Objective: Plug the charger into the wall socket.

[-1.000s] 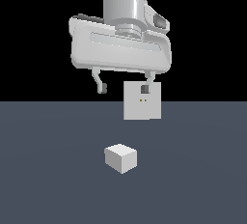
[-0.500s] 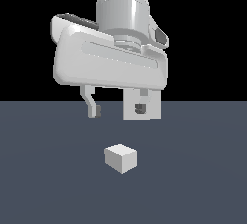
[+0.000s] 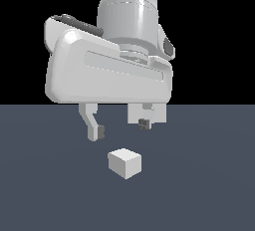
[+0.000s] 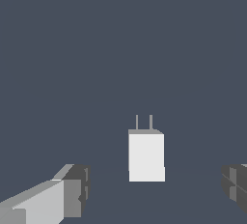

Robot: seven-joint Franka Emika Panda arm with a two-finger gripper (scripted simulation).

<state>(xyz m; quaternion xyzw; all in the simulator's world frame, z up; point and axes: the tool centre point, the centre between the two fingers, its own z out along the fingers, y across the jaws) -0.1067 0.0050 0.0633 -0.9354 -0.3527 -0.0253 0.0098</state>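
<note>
your gripper [image 3: 119, 130] hangs spread wide and empty, above and just behind the charger [image 3: 124, 163], low in the frame's centre. only the wrist view shows the charger's [image 4: 146, 156] two prongs. the arm points straight down over a flat grey floor [image 3: 209, 190]; black backdrop behind.

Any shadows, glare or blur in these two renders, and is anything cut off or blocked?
Exterior view: flat, sharp render, no cast shadow under the charger; the gripper body blocks most of the wall socket. Wrist view: equally sharp, no glare; only the right fingertip cropped at the frame edge.
</note>
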